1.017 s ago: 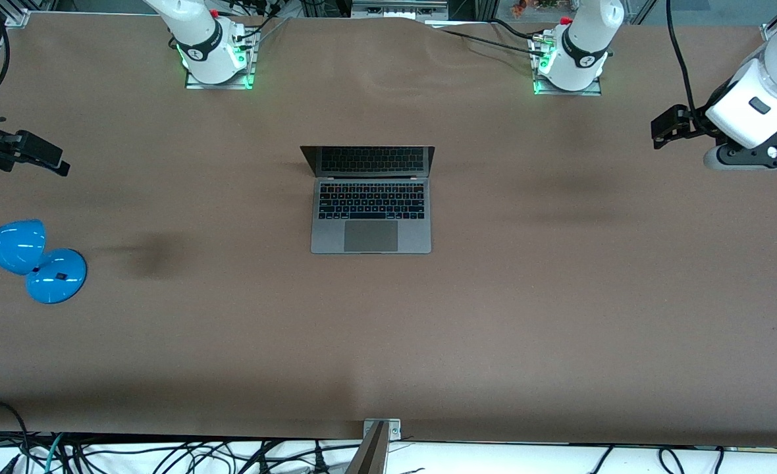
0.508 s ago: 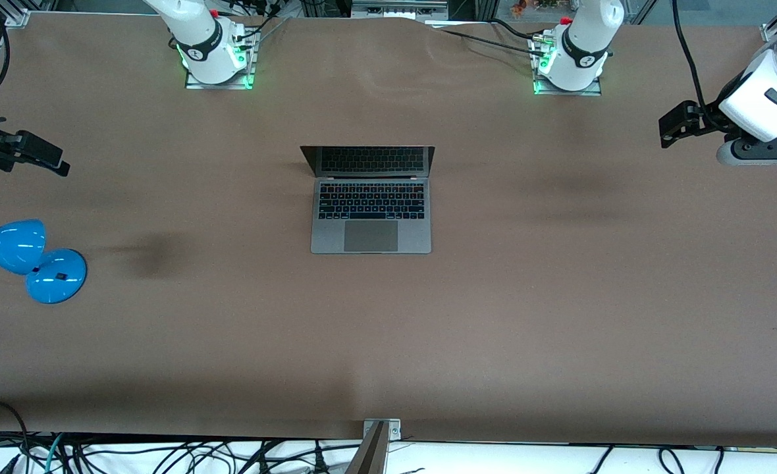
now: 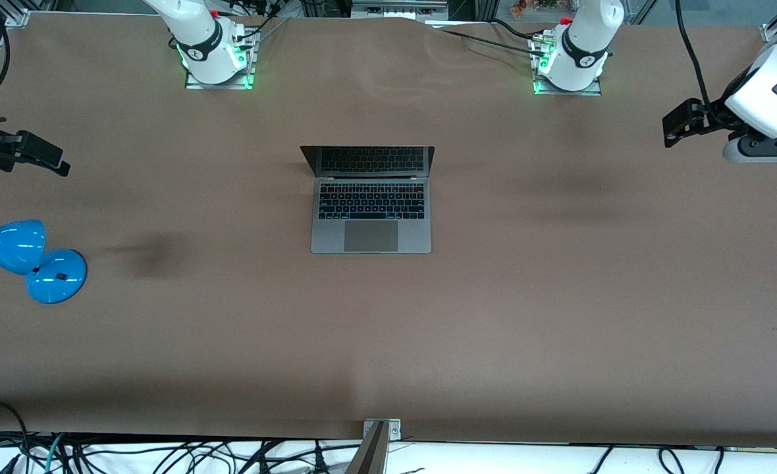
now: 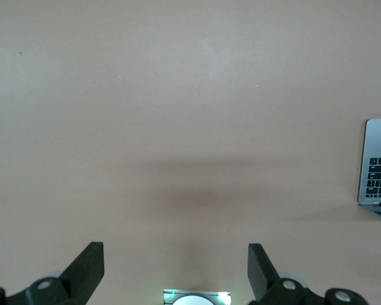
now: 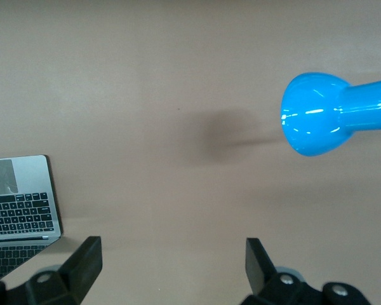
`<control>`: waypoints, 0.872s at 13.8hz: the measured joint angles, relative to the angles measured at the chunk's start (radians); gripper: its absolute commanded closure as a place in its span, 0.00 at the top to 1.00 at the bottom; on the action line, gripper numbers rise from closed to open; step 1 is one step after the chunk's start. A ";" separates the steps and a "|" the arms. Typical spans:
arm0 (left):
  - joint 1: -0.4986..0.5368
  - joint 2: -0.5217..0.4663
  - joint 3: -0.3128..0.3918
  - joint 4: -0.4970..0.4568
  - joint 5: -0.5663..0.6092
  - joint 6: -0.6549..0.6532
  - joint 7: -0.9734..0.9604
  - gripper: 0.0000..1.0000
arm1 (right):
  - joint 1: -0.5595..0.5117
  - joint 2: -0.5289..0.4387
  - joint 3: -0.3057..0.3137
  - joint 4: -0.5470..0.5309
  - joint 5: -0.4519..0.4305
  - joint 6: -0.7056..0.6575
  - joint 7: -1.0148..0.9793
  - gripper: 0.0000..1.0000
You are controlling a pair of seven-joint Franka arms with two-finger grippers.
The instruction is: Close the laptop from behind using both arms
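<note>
Both black two-finger grippers, left gripper (image 3: 675, 128) and right gripper (image 3: 39, 158), hang spread open over the table's ends, well apart from the slim grey metal laptop (image 3: 371, 210) mid-table, whose stiff, fragile hinged lid probably needs gentle pushes at its top edge.

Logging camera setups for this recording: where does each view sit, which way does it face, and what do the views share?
Front view: high, facing the arms' bases; open laptop mid-table, left claw and right claw at the table's ends.
Left wrist view: looks down at the table past its open left claw.
Right wrist view: looks down past its open right claw at a blue lamp.
All three share the laptop.
</note>
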 measured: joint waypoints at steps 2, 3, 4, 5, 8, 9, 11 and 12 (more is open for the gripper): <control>0.003 0.000 0.002 0.005 0.000 0.000 0.000 1.00 | 0.000 0.000 0.000 0.000 0.000 0.000 0.000 1.00; 0.003 0.000 0.002 0.005 0.000 0.000 0.000 1.00 | 0.000 0.000 0.000 0.000 0.000 0.000 0.000 1.00; 0.003 0.001 0.002 0.005 0.000 0.000 0.000 1.00 | 0.000 0.000 0.000 0.000 0.000 -0.001 0.000 1.00; 0.003 0.001 0.002 0.005 0.000 0.000 0.000 1.00 | 0.000 0.000 0.000 0.000 0.000 -0.001 0.000 1.00; 0.003 0.002 0.002 0.005 0.000 0.000 0.000 1.00 | 0.000 0.000 0.000 0.000 0.000 -0.001 0.000 1.00; 0.003 0.003 0.002 0.005 0.000 0.000 0.000 1.00 | 0.000 0.000 0.000 0.000 0.000 -0.001 0.000 1.00; 0.003 0.005 0.002 0.005 0.000 0.000 0.000 1.00 | 0.000 0.000 0.000 0.000 0.000 -0.001 0.000 1.00; 0.003 0.009 0.002 0.003 -0.005 0.000 0.000 1.00 | 0.000 0.000 0.000 0.000 0.000 -0.001 0.000 1.00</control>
